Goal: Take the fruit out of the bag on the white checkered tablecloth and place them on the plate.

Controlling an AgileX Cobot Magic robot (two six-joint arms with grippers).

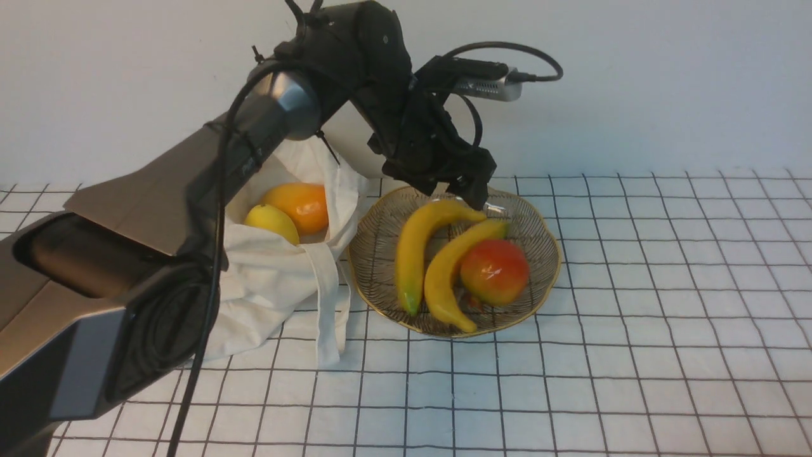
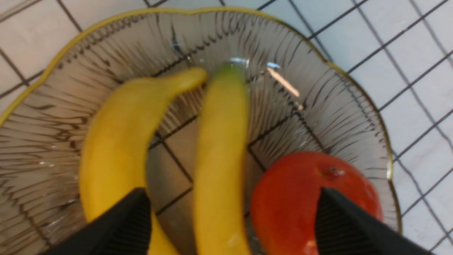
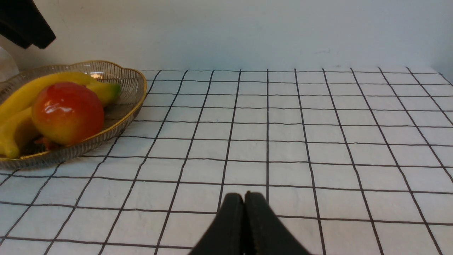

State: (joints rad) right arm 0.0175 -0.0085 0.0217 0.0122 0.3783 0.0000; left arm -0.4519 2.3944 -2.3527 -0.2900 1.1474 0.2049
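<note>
White tablecloth (image 1: 634,317), gridded with thin dark lines. At centre frame, the clear plate (image 1: 380,228) has fine dark ribbing and a gold rim. Its bananas (image 1: 415,247) are yellow with apparently greenish tips, beside a red-and-yellow fruit (image 1: 495,271). On the left, the off-white bag (image 1: 266,285) shows an orange fruit (image 1: 301,204) and a yellow lemon (image 1: 271,222).

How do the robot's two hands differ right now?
The left hand is open, fingers wide apart; the right hand is shut, fingers pressed together. The left hand hangs over the plate; the right hand is over bare tablecloth, apart from the plate. Both are black and hold nothing.
</note>
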